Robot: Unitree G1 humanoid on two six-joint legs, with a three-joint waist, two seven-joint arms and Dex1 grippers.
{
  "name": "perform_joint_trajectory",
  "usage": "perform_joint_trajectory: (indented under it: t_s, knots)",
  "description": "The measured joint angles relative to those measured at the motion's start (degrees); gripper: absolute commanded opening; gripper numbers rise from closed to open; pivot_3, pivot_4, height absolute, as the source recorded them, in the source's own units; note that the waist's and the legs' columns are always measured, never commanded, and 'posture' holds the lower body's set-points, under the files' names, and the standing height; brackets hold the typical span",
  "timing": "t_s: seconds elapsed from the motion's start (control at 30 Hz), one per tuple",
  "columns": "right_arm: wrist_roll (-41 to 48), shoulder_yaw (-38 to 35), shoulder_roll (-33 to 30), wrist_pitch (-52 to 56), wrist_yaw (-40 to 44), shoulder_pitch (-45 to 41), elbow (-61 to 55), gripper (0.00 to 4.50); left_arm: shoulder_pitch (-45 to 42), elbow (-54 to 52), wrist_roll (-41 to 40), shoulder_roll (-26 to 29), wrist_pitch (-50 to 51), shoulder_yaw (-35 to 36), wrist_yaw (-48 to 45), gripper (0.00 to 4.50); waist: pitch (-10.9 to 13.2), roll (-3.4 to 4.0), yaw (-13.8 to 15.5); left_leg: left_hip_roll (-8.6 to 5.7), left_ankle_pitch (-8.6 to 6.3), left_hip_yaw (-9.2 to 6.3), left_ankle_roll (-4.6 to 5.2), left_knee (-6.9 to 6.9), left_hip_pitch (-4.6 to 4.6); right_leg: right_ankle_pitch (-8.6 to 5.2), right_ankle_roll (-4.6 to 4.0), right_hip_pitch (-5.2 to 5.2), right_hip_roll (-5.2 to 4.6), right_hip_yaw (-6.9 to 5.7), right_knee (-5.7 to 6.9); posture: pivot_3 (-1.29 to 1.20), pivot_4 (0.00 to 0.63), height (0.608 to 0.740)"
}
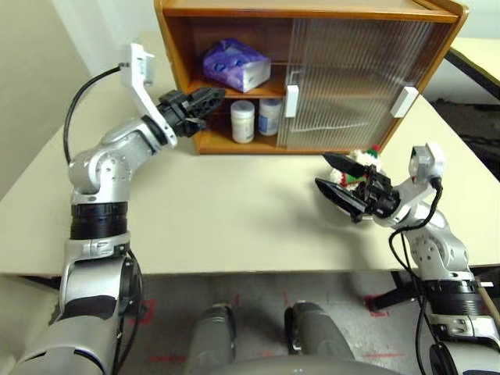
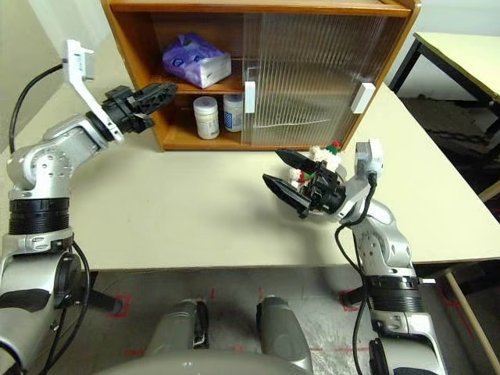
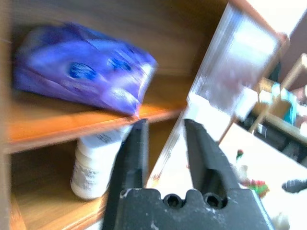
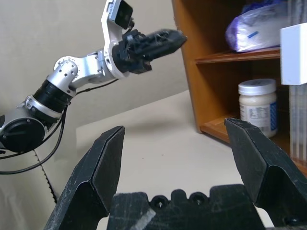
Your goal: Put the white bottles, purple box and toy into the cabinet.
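The cabinet (image 1: 312, 74) is standing open only on its left side, while the two ribbed sliding doors (image 1: 355, 78) are blocking the middle and right. The purple box (image 1: 237, 64) is filling much of the upper shelf opening, and two white bottles (image 1: 255, 119) are crowding the lower one beside the door edge. Bare table (image 1: 234, 211) is lying free in front.

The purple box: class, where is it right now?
In the left eye view, the purple box lies on the cabinet's middle shelf, left side, above the two white bottles.

Left gripper (image 1: 209, 97) points level, fingers narrowly apart and empty; right gripper (image 1: 339, 181) gapes wide.
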Motion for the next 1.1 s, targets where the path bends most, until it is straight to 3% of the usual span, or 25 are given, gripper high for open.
perform_joint_trajectory:
  t_s: [0.03, 0.07, 0.3, 0.7, 1.1]
  knots:
    - [0.0, 0.04, 0.11, -0.01, 0.05, -0.11, 0.0, 4.5, -0.86, 1.62, 1.52, -0.62, -1.02, -1.17, -0.39, 0.08, 0.0, 0.0, 0.12, 0.0, 0.0, 0.0, 0.0, 0.0, -0.01, 0.02, -0.06, 0.0, 0.0, 0.0, -0.05, -0.05, 0.011, 0.74]
    - [0.0, 0.09, 0.28, -0.01, 0.05, -0.18, 0.01, 4.5, -2.31, 4.26, 3.08, -1.83, -2.15, -1.91, -0.62, 0.03, 0.0, 0.0, 0.25, 0.0, 0.0, -0.02, 0.0, 0.0, -0.04, 0.05, -0.15, -0.01, 0.01, 0.0, -0.13, -0.05, 0.01, 0.74]
    - [-0.01, 0.34, 0.98, -0.04, -0.36, -0.18, -0.13, 4.5, -13.02, 21.96, 11.44, -6.68, -10.82, -2.94, -0.42, 0.03, -0.01, 0.01, 0.0, -0.01, 0.0, -0.11, 0.0, -0.03, -0.01, 0.22, -0.26, -0.01, 0.07, -0.01, -0.18, -0.07, 0.008, 0.74]
    - [-0.01, 0.05, 0.76, -0.09, -0.76, 0.97, -0.44, 4.5, -22.78, 46.69, 21.62, -10.39, -26.22, -2.68, 3.2, 0.03, -0.01, 0.01, -1.26, -0.01, 0.0, -0.21, 0.01, -0.03, -0.05, 0.38, 0.09, -0.05, 0.14, -0.03, -0.16, -0.09, 0.013, 0.74]
    - [0.37, -0.17, 0.81, -0.15, -1.88, 0.83, -1.07, 4.5, -29.32, 59.04, 25.69, -11.02, -33.49, -0.01, 8.16, 0.03, -0.01, 0.01, -1.29, 0.0, 0.0, -0.2, 0.01, -0.03, -0.09, 0.3, 0.48, -0.09, 0.14, -0.03, -0.07, -0.08, 0.015, 0.74]
